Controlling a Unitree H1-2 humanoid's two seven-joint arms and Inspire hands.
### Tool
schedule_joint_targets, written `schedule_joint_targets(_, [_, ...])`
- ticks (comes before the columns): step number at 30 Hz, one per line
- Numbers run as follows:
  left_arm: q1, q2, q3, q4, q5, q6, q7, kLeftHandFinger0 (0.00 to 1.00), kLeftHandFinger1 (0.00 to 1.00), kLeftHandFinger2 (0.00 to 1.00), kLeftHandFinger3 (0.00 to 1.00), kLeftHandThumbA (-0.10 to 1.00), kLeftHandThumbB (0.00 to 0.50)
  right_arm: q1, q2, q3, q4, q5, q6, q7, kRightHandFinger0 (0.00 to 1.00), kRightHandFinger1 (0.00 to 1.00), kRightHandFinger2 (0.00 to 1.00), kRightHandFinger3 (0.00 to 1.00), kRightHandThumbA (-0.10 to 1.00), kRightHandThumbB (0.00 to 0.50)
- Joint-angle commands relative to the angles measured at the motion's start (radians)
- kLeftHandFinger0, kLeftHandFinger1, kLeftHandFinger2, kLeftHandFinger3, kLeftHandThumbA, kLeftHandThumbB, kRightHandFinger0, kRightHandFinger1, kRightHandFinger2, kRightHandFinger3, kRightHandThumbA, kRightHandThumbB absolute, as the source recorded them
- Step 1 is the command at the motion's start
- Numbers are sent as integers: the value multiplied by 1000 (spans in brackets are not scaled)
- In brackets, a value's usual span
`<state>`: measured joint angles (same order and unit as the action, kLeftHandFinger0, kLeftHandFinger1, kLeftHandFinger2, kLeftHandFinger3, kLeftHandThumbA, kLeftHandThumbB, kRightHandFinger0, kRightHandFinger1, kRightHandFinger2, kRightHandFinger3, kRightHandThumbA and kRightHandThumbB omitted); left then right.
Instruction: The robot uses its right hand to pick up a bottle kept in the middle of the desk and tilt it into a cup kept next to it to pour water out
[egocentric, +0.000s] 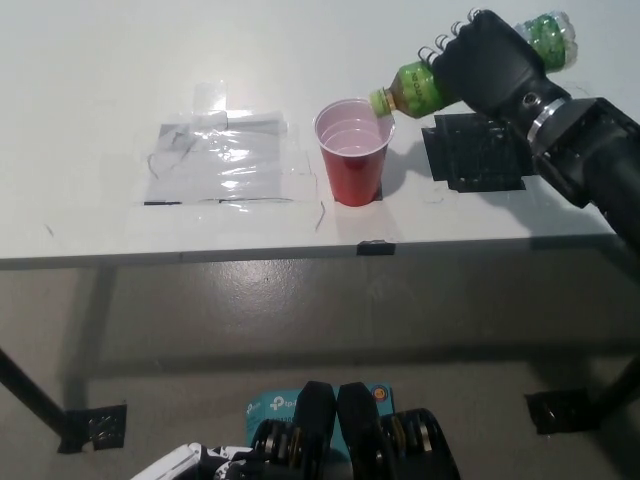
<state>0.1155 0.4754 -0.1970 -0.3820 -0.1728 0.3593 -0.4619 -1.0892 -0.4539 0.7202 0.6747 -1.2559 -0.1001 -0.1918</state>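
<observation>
My black right hand (487, 62) is shut on a green bottle (417, 88), which lies tilted with its neck pointing left and down. The bottle's mouth hangs just above the right rim of a red cup (354, 152) that stands upright on the white desk (90, 120). The bottle's base pokes out behind the hand at the upper right. Whether water is flowing I cannot make out. The black fingers and a white part of my left hand (185, 463) show at the bottom edge.
A black square mat (478, 155) lies on the desk right of the cup, below my right hand. Clear tape patches (222, 160) cover the desk left of the cup. The desk's front edge runs across the middle, with grey floor below.
</observation>
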Motion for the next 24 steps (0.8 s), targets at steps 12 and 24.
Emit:
schedule_joint_targets(12, [26, -4, -2, -17, 6, -20, -4, 864, 893, 885, 1000, 1000, 500, 76, 131, -431, -84, 383, 147, 161, 0, 0, 171, 403, -100, 48])
schedule_joint_targets(24, [30, -6, -5, -11, 9, -37, -5, 855, 884, 876, 1000, 1000, 481, 173, 364, -898, -74, 971, -41, 108, 0, 0, 27, 238, -100, 16])
